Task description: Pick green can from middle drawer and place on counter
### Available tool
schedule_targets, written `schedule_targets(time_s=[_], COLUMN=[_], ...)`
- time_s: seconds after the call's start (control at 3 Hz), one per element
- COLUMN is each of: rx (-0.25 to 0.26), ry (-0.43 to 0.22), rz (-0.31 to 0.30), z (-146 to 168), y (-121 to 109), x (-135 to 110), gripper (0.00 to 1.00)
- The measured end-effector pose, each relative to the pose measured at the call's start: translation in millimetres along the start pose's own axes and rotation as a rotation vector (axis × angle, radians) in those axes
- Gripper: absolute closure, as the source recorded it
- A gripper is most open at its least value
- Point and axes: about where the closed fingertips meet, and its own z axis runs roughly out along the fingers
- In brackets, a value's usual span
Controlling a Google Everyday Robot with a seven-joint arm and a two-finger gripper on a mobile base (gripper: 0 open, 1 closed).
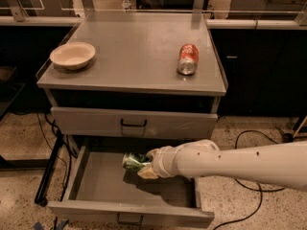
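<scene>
The green can (135,161) lies on its side just above the floor of the open middle drawer (105,193), near the drawer's back centre. My gripper (147,164) reaches in from the right on a white arm and is shut on the can's right end, with a pale fingertip (148,173) under it. The can casts a shadow on the drawer floor. The counter (134,42) is the grey top of the cabinet, above the drawer.
A cream bowl (72,55) sits at the counter's left. An orange-red can (187,59) lies on the counter's right. A shut grey drawer front (96,122) with a dark handle overhangs the open drawer. Cables run on the floor at both sides.
</scene>
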Motion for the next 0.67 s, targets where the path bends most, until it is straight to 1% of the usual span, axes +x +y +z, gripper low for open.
schedule_targets(time_s=[0.33,0.67], rx=[0.079,0.163], ry=[-0.052,-0.079], rz=[-0.038,-0.062], z=[-21.6,-53.6], y=[-10.3,-21.1], x=[-20.7,-30.4], gripper=[1.0,1.0])
